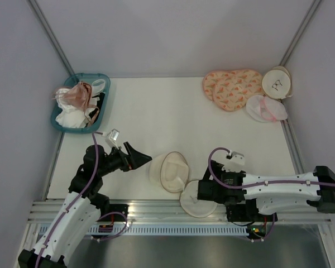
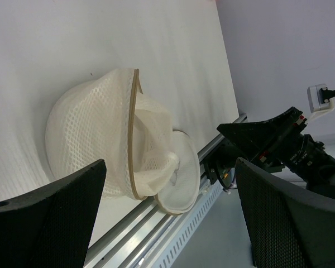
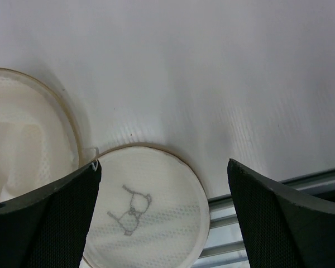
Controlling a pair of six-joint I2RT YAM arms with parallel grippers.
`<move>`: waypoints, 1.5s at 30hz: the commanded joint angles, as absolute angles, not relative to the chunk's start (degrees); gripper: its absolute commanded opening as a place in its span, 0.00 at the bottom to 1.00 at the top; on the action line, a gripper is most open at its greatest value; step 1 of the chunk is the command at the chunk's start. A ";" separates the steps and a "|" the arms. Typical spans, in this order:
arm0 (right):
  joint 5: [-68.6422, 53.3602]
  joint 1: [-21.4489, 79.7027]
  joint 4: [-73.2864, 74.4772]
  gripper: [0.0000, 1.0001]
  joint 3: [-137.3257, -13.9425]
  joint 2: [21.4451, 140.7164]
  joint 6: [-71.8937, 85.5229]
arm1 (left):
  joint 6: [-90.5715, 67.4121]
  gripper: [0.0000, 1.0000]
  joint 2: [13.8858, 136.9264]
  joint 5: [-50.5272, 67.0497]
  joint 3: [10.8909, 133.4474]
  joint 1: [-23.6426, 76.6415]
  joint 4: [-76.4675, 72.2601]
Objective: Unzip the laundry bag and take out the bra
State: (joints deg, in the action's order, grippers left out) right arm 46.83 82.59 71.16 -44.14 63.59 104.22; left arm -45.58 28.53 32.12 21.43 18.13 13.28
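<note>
Cream mesh shows the state of things: the bag [image 1: 168,171] lies unzipped near the front edge of the table [image 1: 156,111], splayed into a deep half and a flat lid [image 1: 197,200] with the bra drawing facing up. So the opening step looks done. A pinkish-beige bra [image 1: 76,94] with thin straps lies on white cloth in the teal basket [image 1: 72,129] at the far left. I cannot tell whether it came from this bag, since a pale soft fold inside the deep half could be lining or a garment yet to lift out. The left gripper [image 1: 139,157] hangs just beside the deep half, fingers spread and empty. The right gripper [image 1: 200,192] hovers over the lid, also spread, holding nothing. Across the plain white table, a peach pad [image 1: 231,88], a second round bag [image 1: 276,82] and a pink-trimmed pouch [image 1: 266,109] sit in the far right corner. Pale grey walls enclose the table, and an aluminium rail [image 1: 156,209] runs along the near edge.
</note>
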 commanded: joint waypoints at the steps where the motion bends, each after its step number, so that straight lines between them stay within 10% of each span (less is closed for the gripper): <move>1: 43.87 82.35 72.69 0.98 -41.84 62.40 115.92 | -46.05 0.99 28.56 33.05 21.18 18.37 12.04; 8: 36.48 82.53 61.71 0.67 -30.16 56.35 117.60 | -46.67 0.98 28.39 33.84 20.13 18.46 11.87; 25: 27.42 82.88 47.29 0.49 -23.82 59.94 107.93 | -45.88 0.98 30.15 33.14 19.86 18.46 11.95; 34: 31.72 84.29 50.00 0.02 -22.58 53.80 107.93 | -46.23 0.98 30.06 32.52 18.81 18.46 11.78; 45: 55.97 82.89 78.21 0.00 -45.86 56.50 107.15 | -46.41 0.98 30.32 32.52 19.16 18.46 11.25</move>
